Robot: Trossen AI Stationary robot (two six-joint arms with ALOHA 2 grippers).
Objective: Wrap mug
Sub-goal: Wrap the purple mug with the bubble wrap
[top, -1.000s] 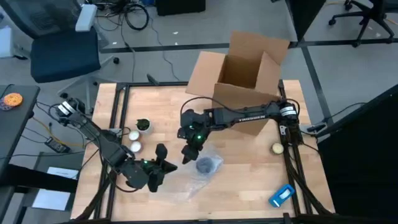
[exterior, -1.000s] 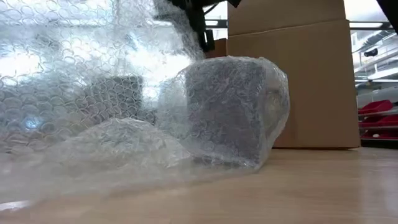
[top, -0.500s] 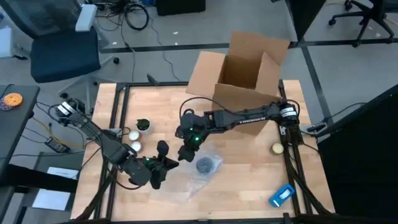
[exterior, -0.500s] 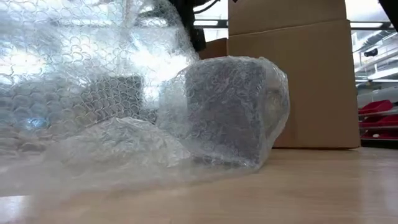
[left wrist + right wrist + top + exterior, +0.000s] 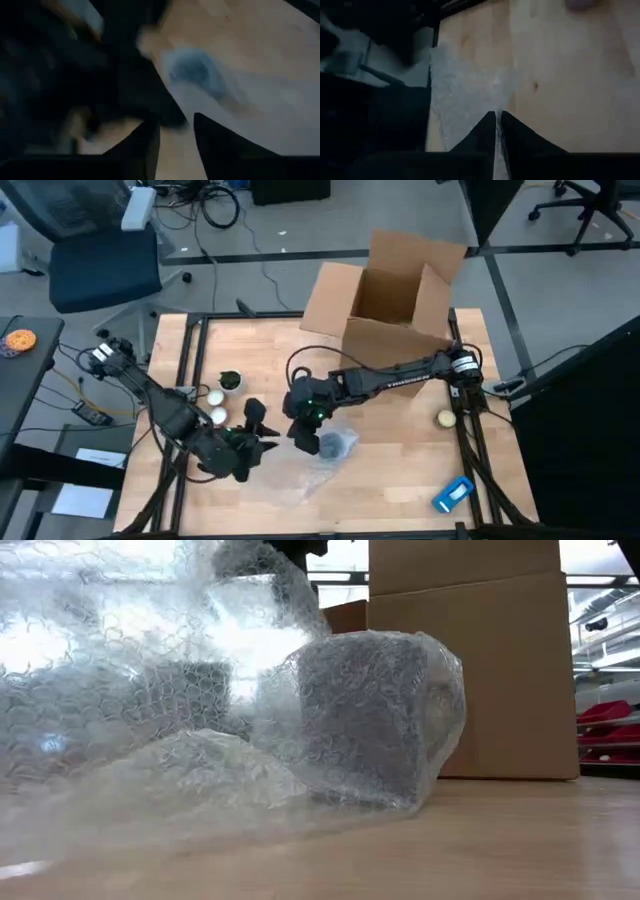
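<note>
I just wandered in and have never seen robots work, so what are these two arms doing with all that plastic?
They are wrapping a mug in bubble wrap on a wooden table. The mug already sits inside the wrap near the table's middle. The right gripper has its fingers pinched shut on an edge of the sheet, lifting it beside the mug. The left gripper is close by on the other side, fingers apart. An open cardboard box stands behind them.
</note>
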